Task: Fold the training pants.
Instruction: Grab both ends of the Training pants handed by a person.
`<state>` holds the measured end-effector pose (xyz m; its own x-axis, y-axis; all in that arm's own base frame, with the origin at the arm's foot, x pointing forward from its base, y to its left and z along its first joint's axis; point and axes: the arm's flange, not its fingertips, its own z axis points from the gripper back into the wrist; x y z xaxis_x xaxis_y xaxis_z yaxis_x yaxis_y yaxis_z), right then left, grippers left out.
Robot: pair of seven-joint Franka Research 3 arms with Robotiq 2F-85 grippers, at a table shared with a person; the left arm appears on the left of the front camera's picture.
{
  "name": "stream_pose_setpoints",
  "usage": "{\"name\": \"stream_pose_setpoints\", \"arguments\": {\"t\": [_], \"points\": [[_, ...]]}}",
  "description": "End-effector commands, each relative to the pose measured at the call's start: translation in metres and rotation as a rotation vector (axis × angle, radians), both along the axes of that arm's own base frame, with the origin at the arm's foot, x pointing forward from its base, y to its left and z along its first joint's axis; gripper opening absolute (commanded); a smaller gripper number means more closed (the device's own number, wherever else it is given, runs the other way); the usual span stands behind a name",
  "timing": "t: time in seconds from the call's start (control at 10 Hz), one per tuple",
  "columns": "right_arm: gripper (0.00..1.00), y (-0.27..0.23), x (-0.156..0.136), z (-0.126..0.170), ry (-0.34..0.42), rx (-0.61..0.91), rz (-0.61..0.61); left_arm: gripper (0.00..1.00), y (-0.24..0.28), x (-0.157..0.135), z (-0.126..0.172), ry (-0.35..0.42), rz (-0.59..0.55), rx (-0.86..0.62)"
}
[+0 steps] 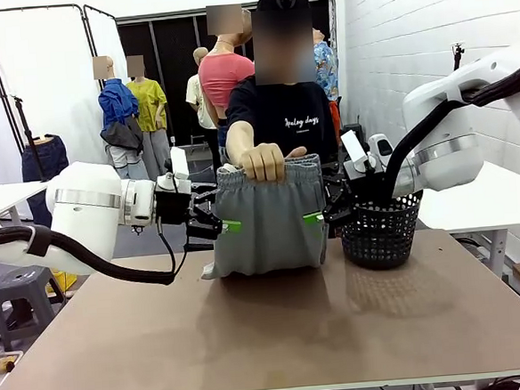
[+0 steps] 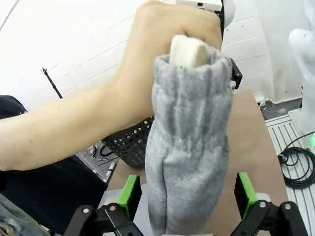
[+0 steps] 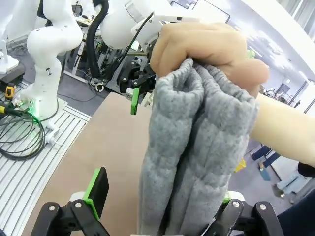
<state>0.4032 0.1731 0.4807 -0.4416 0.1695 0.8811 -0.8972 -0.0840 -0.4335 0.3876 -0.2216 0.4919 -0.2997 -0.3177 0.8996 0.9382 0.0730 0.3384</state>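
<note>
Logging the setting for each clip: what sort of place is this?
Probably a robotics lab or test room: a white painted brick wall, white partition screens, and cables trailing over metal rails beside the table.

Lt grey training pants (image 1: 267, 226), blk mesh basket (image 1: 383, 235), brown table (image 1: 269, 328), person's blk tee (image 1: 301, 112).

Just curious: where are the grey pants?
Front view: the grey pants hang from the person's hand, between the left claw and right claw, beside the black basket.
</note>
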Motion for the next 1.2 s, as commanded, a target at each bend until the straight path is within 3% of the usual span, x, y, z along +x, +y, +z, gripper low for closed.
{"name": "stream_pose_setpoints", "arguments": {"t": [0.0,0.1,0.2,0.6,0.7,1.1], "points": [[1.00,0.005,0.009,0.003,0.030,0.026,0.000,1.00,-0.005,0.007,0.004,0.062,0.007,-0.039],[1.00,0.005,0.012,0.005,0.049,0.038,0.007,0.97,-0.007,0.008,0.004,0.068,0.013,-0.035],[0.97,0.006,0.014,0.007,0.064,0.037,0.011,0.82,-0.008,0.009,0.002,0.074,0.017,-0.030],[0.18,0.007,0.018,0.009,0.125,0.030,0.020,0.03,-0.006,0.011,0.000,0.094,0.009,-0.067],[0.00,0.008,0.019,0.008,0.138,0.031,0.022,0.00,-0.005,0.010,0.000,0.099,0.001,-0.096],[0.00,0.008,0.022,0.009,0.187,0.046,0.057,0.00,-0.004,0.008,0.000,0.123,-0.030,-0.168]]}}
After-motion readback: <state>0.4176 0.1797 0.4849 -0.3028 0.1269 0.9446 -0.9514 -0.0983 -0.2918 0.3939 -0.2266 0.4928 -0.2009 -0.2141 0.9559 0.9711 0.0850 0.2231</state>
